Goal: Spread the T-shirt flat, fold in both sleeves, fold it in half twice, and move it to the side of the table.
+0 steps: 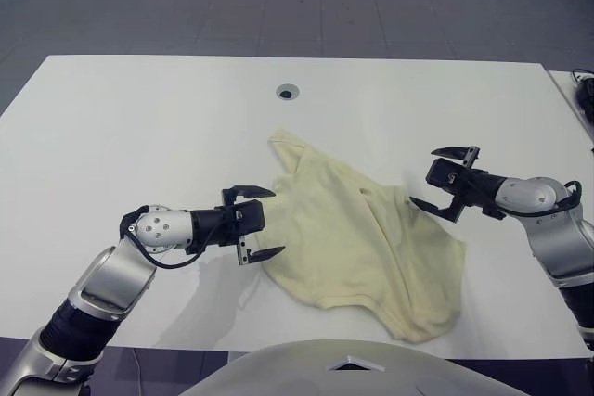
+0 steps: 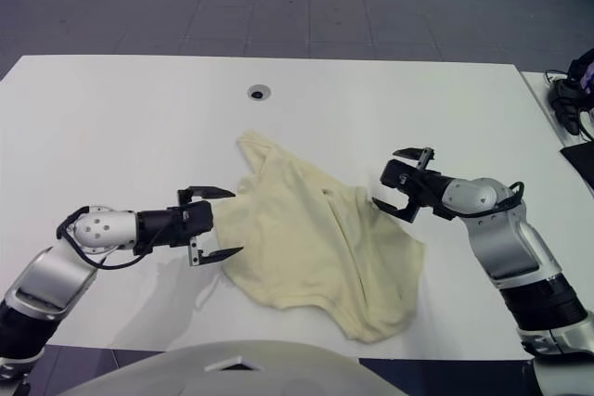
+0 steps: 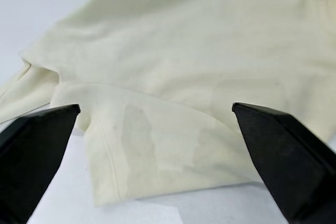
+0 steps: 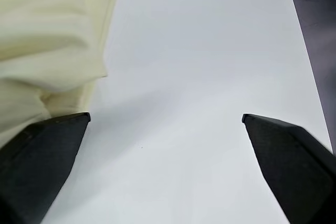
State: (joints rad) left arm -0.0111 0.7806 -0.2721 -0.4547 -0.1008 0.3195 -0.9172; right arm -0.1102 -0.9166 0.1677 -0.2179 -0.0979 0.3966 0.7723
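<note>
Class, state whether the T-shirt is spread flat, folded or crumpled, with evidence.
Crumpled: the T-shirt lies in an irregular bunch on the table, with layers overlapping and an edge turned over.

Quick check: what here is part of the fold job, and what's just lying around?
Job:
T-shirt, crumpled mid-table
left gripper, open beside it
right gripper, open on its other side
table

Lying about:
cable port in the table top
dark gear off the table's right end

left arm (image 1: 116, 277), right arm (image 1: 561, 243): were silver-grey shells with black bands | wrists (image 1: 162, 227): bore dark screws, looped black cables | left gripper (image 1: 278, 221), right gripper (image 1: 422, 175): were black, two-fingered
</note>
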